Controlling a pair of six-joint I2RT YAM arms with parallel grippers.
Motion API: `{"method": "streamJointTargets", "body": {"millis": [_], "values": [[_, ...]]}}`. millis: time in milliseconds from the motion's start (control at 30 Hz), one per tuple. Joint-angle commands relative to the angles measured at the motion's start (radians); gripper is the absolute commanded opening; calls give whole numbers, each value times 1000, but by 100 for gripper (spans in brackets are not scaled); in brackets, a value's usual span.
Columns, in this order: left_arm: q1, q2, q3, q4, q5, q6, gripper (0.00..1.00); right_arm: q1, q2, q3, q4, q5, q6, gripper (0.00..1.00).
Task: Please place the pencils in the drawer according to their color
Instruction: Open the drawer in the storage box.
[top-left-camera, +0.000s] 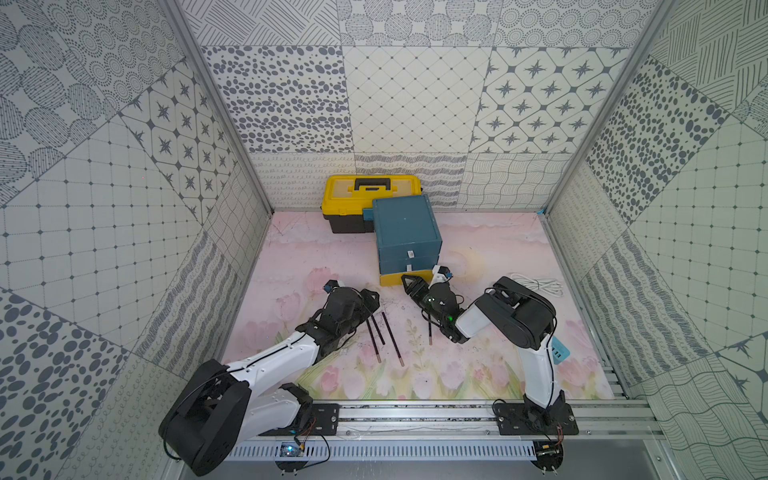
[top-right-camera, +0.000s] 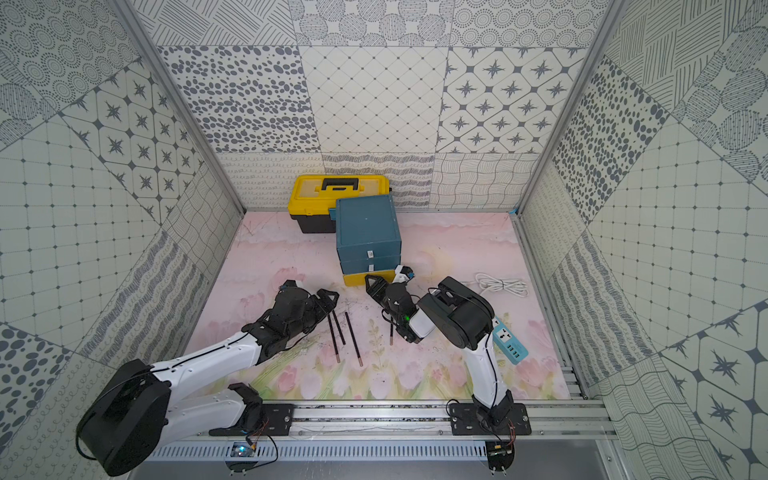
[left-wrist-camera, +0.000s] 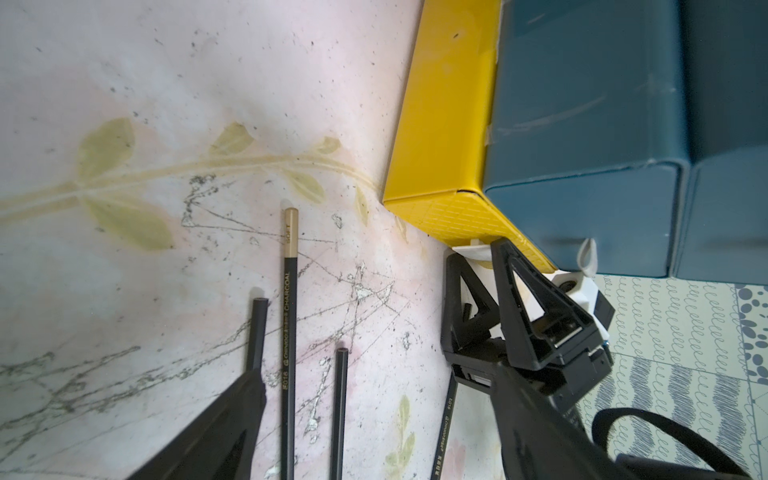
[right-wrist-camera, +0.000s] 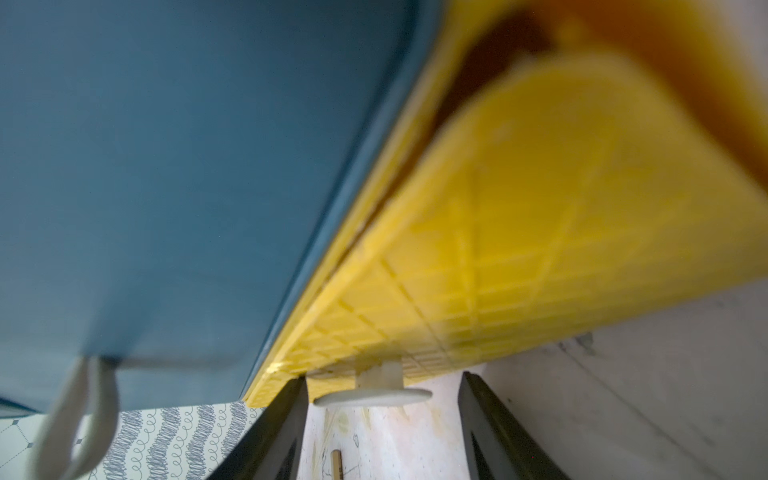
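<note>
Four pencils (top-left-camera: 392, 338) lie in front of the drawer (top-left-camera: 405, 226), pointing roughly at it, three beside the wide-spread left gripper (top-left-camera: 354, 291), while the right gripper (top-left-camera: 424, 277) is nearer, jaws apart either side of what I take for its lowest white tab (right-wrist-camera: 372, 397).

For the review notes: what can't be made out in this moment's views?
Drawer contents: every view, hidden behind its fronts.
One pencil: top views, upper part under the right arm.
Yellow drawer's tab: top views, covered by the right end effector.
Yellow drawer front: right wrist view, blurred, too close.
</note>
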Motion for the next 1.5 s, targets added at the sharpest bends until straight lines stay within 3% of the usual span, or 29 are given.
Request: {"method": "streamJointTargets", "body": {"millis": [0,233,400,1467], "values": [[-1,0,2,-36,-8,30,91,-15,32,35,63,12,22,60],[-1,2,1,-39,-11,30,91,-16,48,29,88,12,34,49],[-1,-1,2,-42,-11,30,91,-15,47,17,100,9,33,46],[1,-45,6,-80,-35,34,91,25,-76,-134,30,25,-18,42]]}}
